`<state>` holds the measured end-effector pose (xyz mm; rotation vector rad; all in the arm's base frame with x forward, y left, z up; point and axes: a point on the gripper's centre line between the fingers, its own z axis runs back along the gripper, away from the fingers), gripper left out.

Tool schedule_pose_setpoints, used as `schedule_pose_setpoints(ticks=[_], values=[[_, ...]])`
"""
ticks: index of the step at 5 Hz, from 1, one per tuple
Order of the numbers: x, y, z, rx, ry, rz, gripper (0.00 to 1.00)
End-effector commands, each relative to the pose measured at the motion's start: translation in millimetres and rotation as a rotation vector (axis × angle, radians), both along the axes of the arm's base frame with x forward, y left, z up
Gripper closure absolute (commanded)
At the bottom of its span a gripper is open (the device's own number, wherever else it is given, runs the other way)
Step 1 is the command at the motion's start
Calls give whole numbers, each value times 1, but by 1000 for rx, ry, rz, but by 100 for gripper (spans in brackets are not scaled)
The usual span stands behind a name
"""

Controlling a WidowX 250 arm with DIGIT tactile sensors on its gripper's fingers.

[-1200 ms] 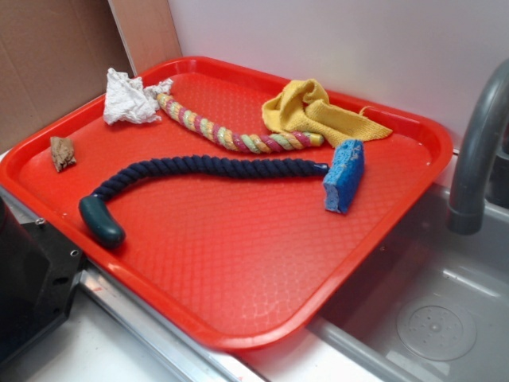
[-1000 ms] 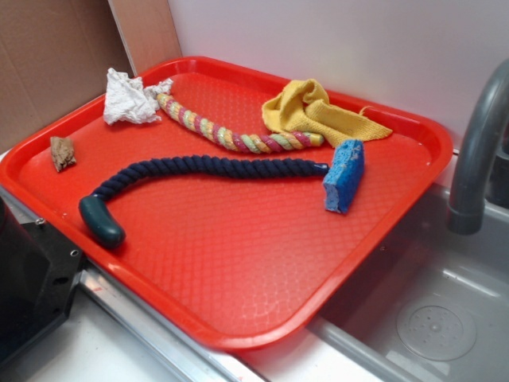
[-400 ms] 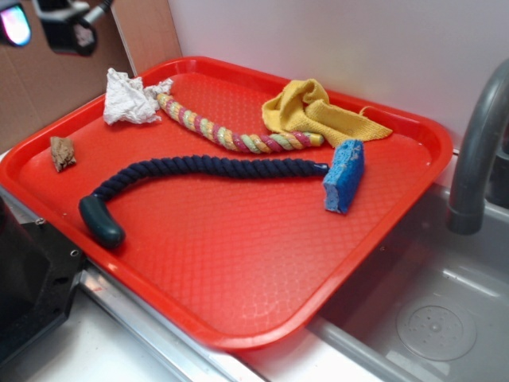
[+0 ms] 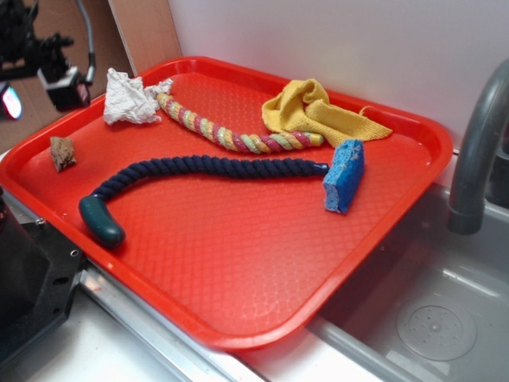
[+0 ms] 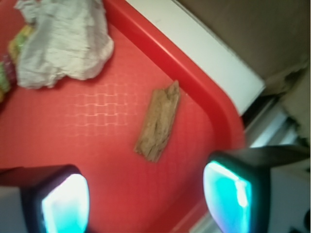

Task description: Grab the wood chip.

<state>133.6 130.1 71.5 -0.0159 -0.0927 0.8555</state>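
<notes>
Hovered with pincer (image 5: 146, 194) spread open, wood chip (image 5: 158, 121) lying ahead between the fingers, long axis running slightly diagonal beside tray rim (image 5: 194, 82).

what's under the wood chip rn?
Only the red tray: the wood chip lies flat on its textured floor near the rim, beside the crumpled white paper. The patch directly under it is covered. The gripper is open, not touching it.

Black hand (image 5: 146, 194), 2 glowing cyan pads (image 5: 226, 196).
</notes>
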Motion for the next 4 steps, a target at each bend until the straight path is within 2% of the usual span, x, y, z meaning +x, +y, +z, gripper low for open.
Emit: schedule_pose_setpoints(ticks=[1,2,4], values=[[0,5,-23,21,-65,-109,0],[12,3,-33,15,-83,-148,0],[22,4,-53,62,-2,-138,0]])
